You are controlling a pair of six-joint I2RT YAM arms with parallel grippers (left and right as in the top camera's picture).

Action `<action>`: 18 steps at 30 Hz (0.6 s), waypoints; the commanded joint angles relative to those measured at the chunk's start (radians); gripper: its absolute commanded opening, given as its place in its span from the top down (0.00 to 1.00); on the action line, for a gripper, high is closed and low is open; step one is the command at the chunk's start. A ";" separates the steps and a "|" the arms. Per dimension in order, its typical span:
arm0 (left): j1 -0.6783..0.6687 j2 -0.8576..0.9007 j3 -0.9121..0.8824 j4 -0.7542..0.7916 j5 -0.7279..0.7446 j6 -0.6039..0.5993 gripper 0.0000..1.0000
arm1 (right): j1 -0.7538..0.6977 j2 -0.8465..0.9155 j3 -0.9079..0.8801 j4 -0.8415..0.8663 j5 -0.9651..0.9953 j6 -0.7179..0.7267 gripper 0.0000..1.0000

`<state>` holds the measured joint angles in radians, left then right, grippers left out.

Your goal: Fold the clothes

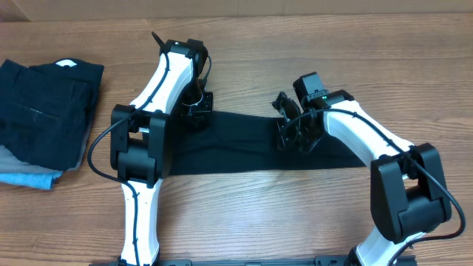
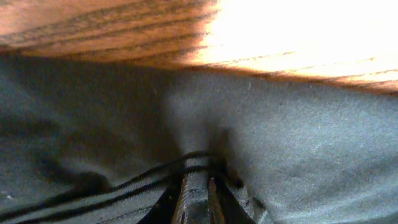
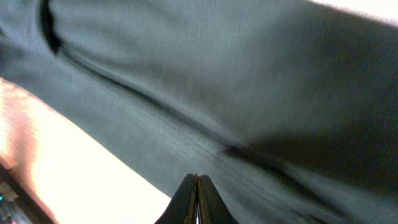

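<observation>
The clothes (image 1: 244, 144), a black T-shirt, lie folded into a long flat band across the middle of the wooden table (image 1: 295, 214). My left gripper (image 1: 196, 111) is down at the band's far left corner. In the left wrist view its narrow jaws (image 2: 198, 186) pinch a ridge of hemmed black fabric (image 2: 298, 137). My right gripper (image 1: 290, 133) sits over the band, right of centre. In the right wrist view its fingers (image 3: 196, 186) are pressed together with nothing showing between them, just above the dark cloth (image 3: 217, 93).
A pile of folded dark garments (image 1: 44, 111) lies at the table's left edge, on top of a grey and blue one (image 1: 29, 177). Bare wood shows in front of and behind the band. Both arm bases stand at the near edge.
</observation>
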<state>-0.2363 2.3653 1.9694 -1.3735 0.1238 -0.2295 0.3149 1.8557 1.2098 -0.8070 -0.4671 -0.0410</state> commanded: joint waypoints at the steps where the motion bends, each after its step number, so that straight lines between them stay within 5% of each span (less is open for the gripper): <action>1: -0.006 -0.029 -0.006 0.001 0.000 0.020 0.82 | 0.009 -0.021 -0.022 0.085 0.094 -0.020 0.96; 13: -0.006 -0.029 -0.006 0.010 0.000 0.024 0.80 | 0.011 0.024 -0.173 0.245 0.114 -0.014 0.96; 18: -0.006 -0.029 -0.006 0.010 0.000 0.024 0.80 | 0.011 0.024 -0.183 0.108 0.039 -0.012 0.96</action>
<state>-0.2363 2.3653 1.9694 -1.3643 0.1242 -0.2291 0.3214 1.8729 1.0580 -0.6392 -0.3973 -0.0521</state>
